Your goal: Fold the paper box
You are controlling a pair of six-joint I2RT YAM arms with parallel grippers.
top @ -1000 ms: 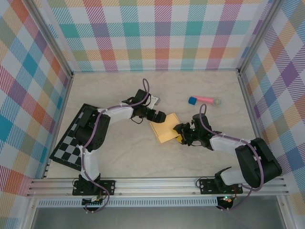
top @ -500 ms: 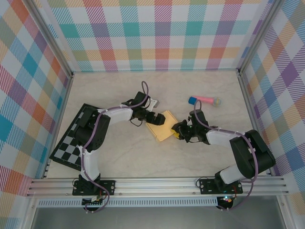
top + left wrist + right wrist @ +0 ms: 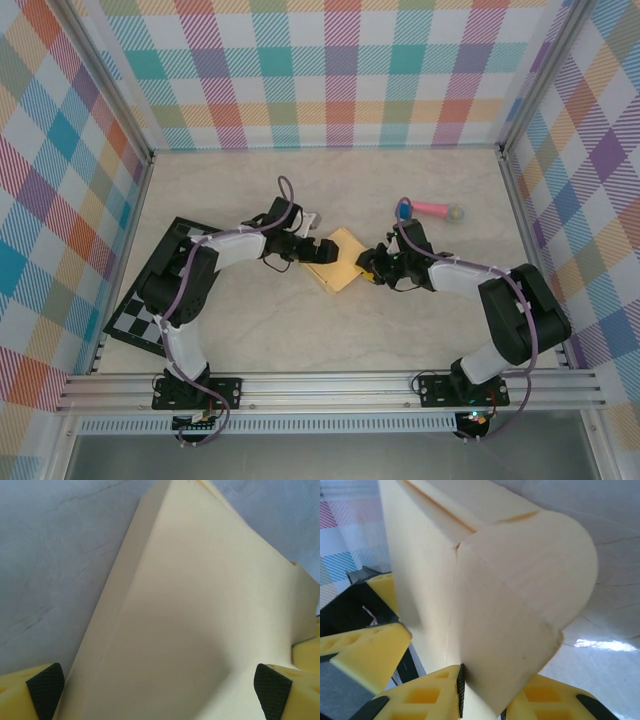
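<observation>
- Now the left gripper (image 3: 316,249) is wide open around the yellow-orange thin card paper box (image 3: 338,262).
- The right gripper (image 3: 372,268) pinches its round flap (image 3: 520,605).

I see the paper box (image 3: 335,262) mid-table, yellow-orange thin card turned cornerwise like a diamond. It is partly folded (one long side creased up), with a rounded flap (image 3: 530,580) sticking out.

I note a black-and-white checkered board (image 3: 145,310) lying flat on the pale marbled table (image 3: 300,335) at 9 o'clock, near the plaid wall (image 3: 60,180). At 2 o'clock lies a pink stick (image 3: 432,209), its blue end (image 3: 403,210) pointing toward 9 o'clock.
</observation>
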